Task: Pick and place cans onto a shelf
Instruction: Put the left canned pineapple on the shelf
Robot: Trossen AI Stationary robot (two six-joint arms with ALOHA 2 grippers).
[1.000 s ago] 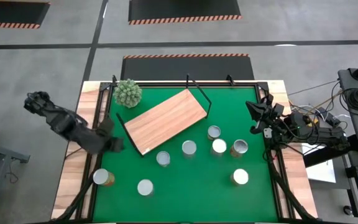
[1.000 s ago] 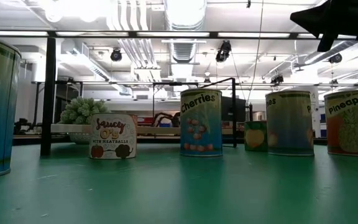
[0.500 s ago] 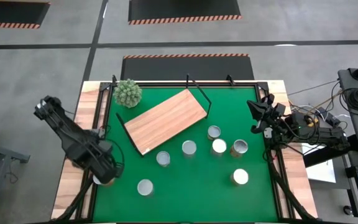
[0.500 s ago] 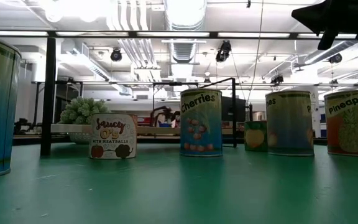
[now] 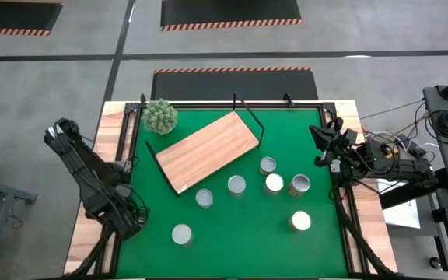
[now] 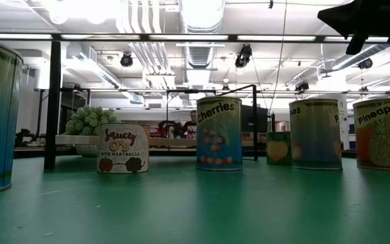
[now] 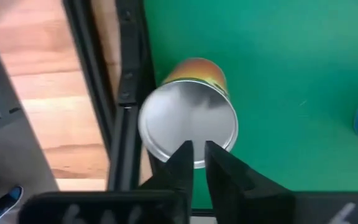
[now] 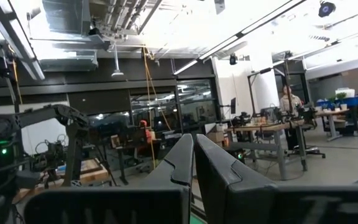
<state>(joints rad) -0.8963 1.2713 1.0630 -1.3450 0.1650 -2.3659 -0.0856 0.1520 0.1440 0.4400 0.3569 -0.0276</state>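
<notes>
The left gripper (image 7: 194, 149), fingers nearly together, hangs over the can (image 7: 188, 121) at the mat's near-left edge and should spread wider and centre before descending, while the right gripper (image 5: 323, 146), fingers together, waits far right.

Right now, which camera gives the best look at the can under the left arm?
The left wrist view: the silver-topped, orange-sided metal can stands near its middle, just beyond the left pincer. From above the arm hides it; the low view does not show it.

robot lab: exposed ducts (image 6: 147, 51), workbenches (image 8: 272, 129)
</notes>
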